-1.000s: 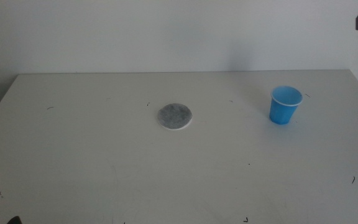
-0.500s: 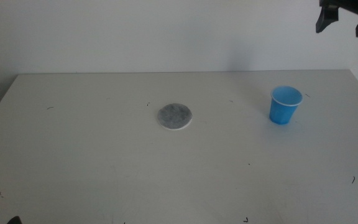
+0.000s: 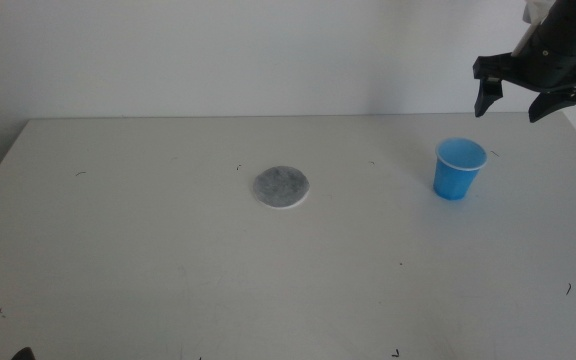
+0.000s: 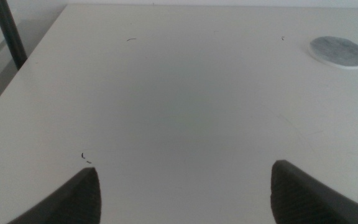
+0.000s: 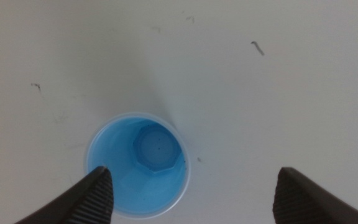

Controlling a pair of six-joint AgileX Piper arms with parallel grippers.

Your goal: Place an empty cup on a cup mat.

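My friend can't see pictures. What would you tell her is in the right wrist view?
Looking straight down into an empty blue cup standing upright on a white table. The right gripper is above it, jaws wide open, one jaw over the cup's rim and the other off to the side over bare table.

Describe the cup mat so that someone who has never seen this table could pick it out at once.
Start from the white table and look near its middle, well to the left of the blue cup that stands upright under the open right claw. There lies the cup mat, a small flat round disc. Its mottled grey top and thin white edge set it apart; it is the only flat thing there.
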